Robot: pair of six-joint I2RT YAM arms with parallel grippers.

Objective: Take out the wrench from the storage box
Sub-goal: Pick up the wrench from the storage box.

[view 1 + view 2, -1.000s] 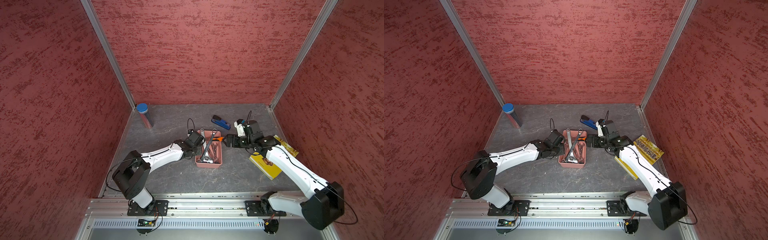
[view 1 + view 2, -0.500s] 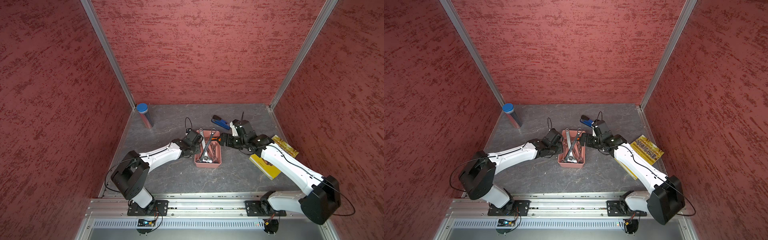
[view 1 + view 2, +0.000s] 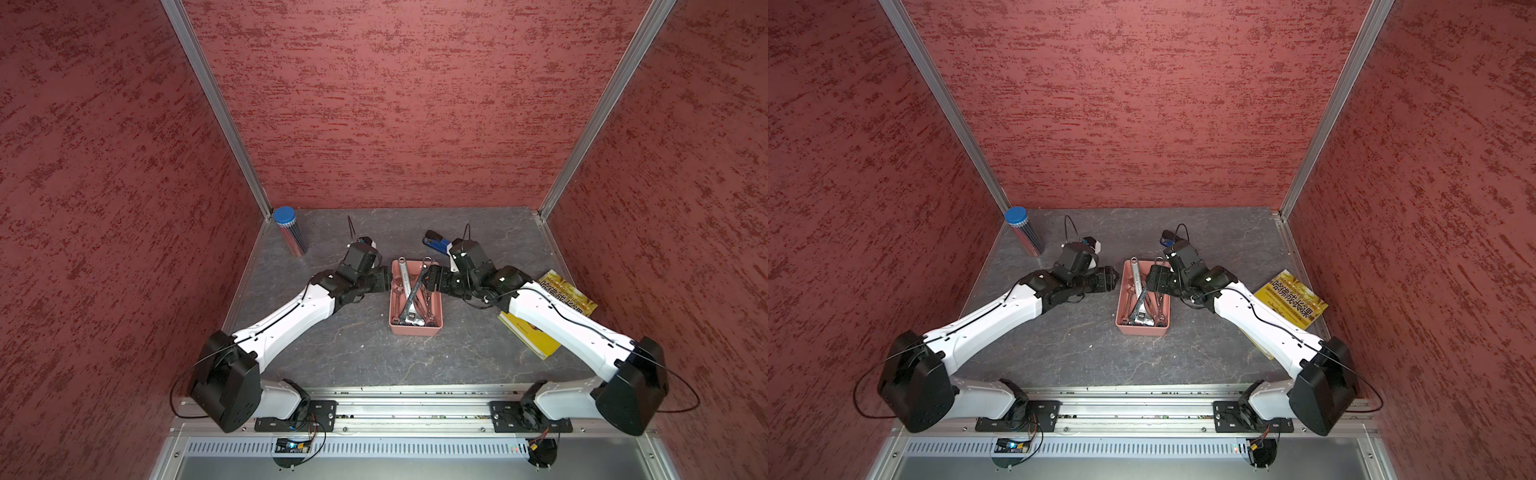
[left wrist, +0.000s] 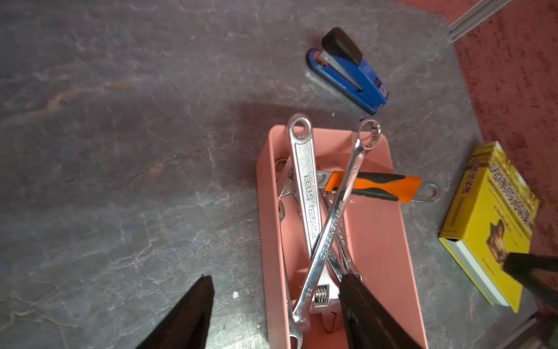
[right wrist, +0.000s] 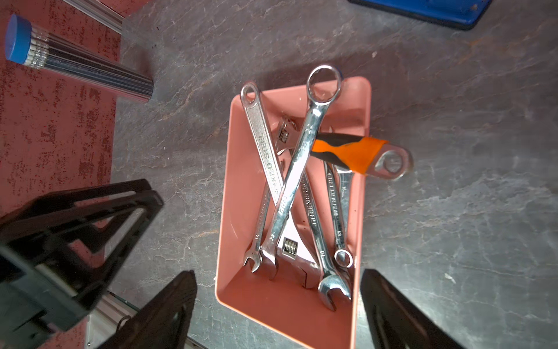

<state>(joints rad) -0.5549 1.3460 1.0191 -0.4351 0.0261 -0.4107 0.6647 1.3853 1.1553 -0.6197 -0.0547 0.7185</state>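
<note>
While both your hands hang spread and empty, the salmon-pink storage box point(image 3: 415, 330) sits on the tabletop point(image 3: 353, 353) between them, wrenches point(image 3: 409, 307) piled inside. Your left hand point(image 4: 276, 278) straddles the box's nearer long wall, one finger point(image 4: 371, 317) over the pile, the other over bare tabletop. Ahead of your right hand point(image 5: 278, 272), a long combination wrench point(image 5: 294, 169) lies topmost, and an orange-handled adjustable wrench point(image 5: 350, 151) pokes over the rim on that hand's side.

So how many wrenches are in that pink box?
7, all piled in the storage box: forged-steel adjustable, long crossing one, orange-handled one overhanging the rim, four smaller ones beneath. More may be hidden.
</note>
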